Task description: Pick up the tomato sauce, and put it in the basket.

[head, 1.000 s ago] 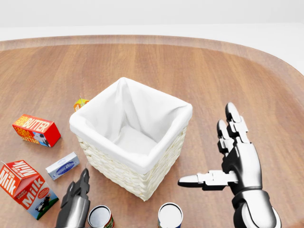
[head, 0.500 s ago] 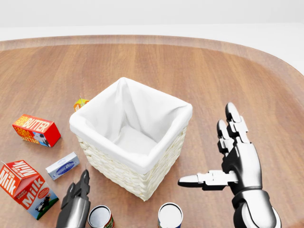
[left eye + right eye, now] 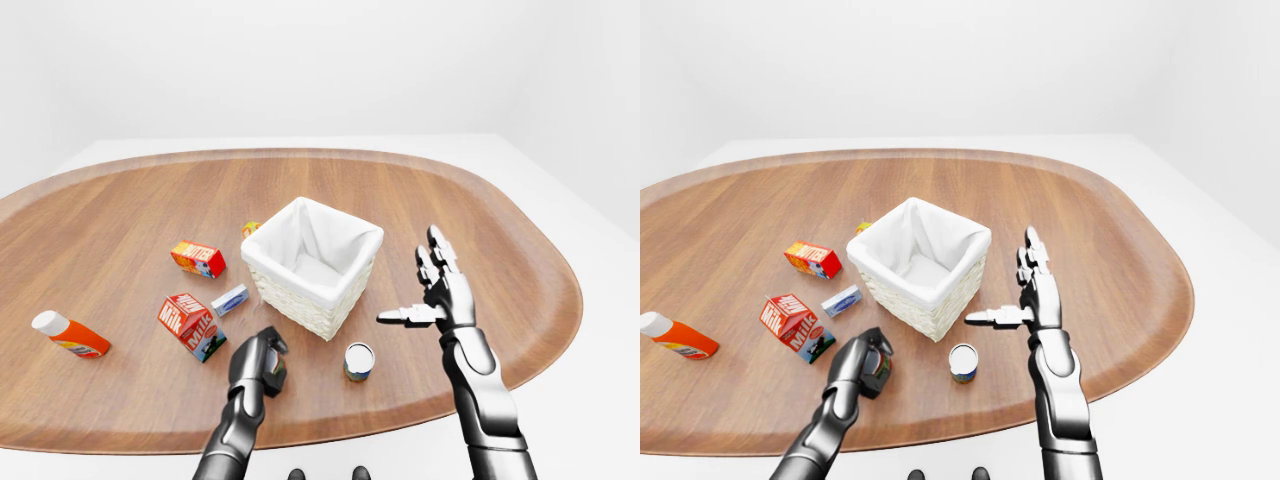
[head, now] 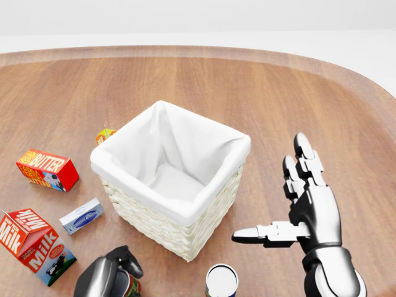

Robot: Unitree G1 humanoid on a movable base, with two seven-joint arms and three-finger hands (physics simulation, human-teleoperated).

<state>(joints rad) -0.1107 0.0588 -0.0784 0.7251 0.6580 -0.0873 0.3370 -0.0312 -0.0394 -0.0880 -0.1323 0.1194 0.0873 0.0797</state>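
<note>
Two hands were at work: my left hand (image 3: 258,362) was curled around the tomato sauce can (image 4: 128,289) to lift it toward the basket (image 4: 170,179), while my right hand (image 4: 303,210) hovered open and empty over the desk (image 3: 480,230).

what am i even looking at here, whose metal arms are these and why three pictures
These are simulator renders from three cameras on a humanoid robot's head, looking out over its own arms. The two wide pictures are its left and right eyes; the close one is the head camera. On the wooden table stand a lined wicker basket, a milk carton, a butter box, a small blue packet, an orange bottle and a white-topped can. The left hand has its fingers curled round a red-labelled can, probably the tomato sauce. The right hand is open, holding nothing.
</note>
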